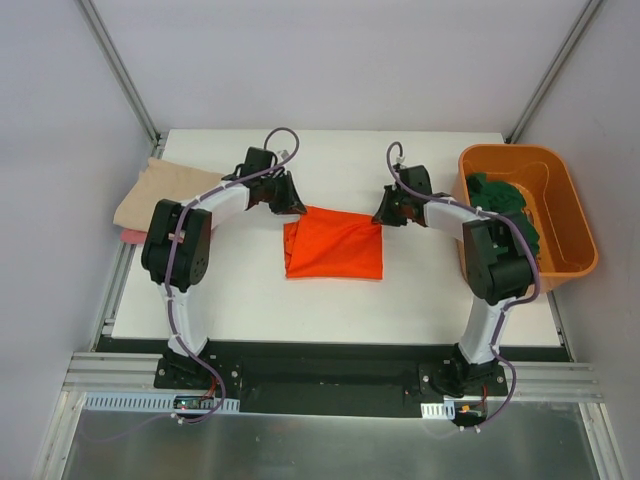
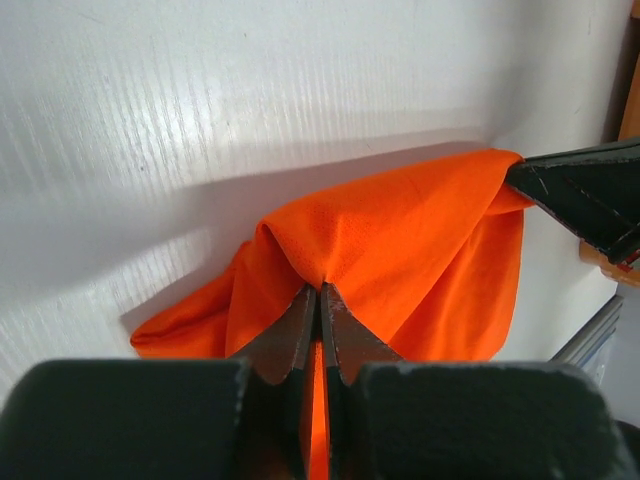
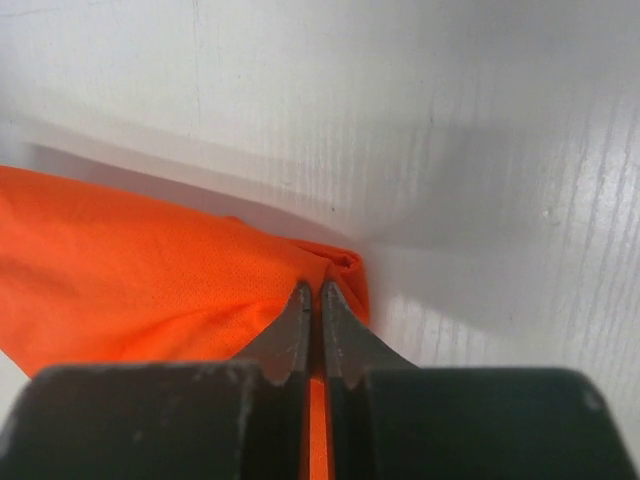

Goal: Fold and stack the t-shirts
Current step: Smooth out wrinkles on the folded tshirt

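One white table carries everything. The orange bin, well right of the right gripper, holds a dark green t-shirt. The orange t-shirt lies folded between both fingertip pairs. A beige t-shirt over a pink t-shirt lies left of the left gripper. Each gripper is clamped fully shut on a far corner of the orange t-shirt.

Four t-shirts are showing: one orange t-shirt, one beige t-shirt, one pink t-shirt peeking out as a sliver, and at least one dark green t-shirt. One orange bin is sitting on the single worktop. Two hands are showing: the left hand and the right hand.
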Available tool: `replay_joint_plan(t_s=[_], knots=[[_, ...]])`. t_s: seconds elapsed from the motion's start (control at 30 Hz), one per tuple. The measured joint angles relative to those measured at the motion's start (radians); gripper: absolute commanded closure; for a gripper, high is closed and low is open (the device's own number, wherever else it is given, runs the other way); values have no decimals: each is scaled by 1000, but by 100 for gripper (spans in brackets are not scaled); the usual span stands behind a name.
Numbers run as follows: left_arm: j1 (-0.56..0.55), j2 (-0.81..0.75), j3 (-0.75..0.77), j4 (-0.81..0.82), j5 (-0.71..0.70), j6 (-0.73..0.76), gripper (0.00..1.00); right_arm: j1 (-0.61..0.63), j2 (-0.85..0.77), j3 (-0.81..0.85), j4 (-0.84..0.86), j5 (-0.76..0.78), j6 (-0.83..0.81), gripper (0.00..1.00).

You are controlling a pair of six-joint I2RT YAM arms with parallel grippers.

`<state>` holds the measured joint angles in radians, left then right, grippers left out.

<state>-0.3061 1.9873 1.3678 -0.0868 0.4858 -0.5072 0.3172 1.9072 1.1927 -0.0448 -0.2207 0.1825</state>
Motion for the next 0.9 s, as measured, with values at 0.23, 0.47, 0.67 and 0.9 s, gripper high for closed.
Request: replay_joint_plan(t_s=[0.23, 0.47, 0.67, 0.9], knots=[[0, -161, -116, 31, 8, -2, 100, 2, -152, -77, 16, -37, -11, 99], [0, -386, -269, 50, -35, -5, 100, 20, -313, -103, 35, -119, -11, 99], [7, -409, -288, 63, -96, -10, 100, 36, -310, -103, 39, -148, -10, 100], [56, -251, -282, 89, -133, -24, 100, 37, -119, -6, 40, -113, -12, 100]])
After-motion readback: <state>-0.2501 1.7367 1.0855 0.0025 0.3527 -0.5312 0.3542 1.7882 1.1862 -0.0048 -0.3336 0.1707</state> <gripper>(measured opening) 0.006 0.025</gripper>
